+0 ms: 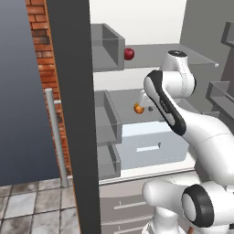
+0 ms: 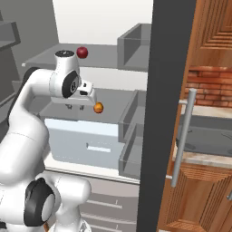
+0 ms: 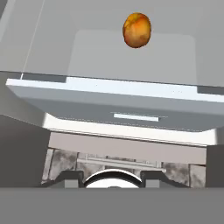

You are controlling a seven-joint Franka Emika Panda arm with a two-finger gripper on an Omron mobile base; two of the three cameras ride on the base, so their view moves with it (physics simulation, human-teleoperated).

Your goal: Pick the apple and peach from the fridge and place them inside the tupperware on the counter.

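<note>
The peach lies on the grey shelf of the open fridge, just above the pale drawer. My gripper hangs at that shelf's level, a short way in front of the peach and apart from it. It is open, with nothing between its fingers. One shelf higher, the dark red apple rests near a door bin. The tupperware is out of view. A strip of the counter shows to the right of the fridge door.
Grey door bins flank the shelves on both sides. The pale drawer juts out below the peach. The dark door edge and its silver handle stand at the right. My own arm crosses in front of the shelves.
</note>
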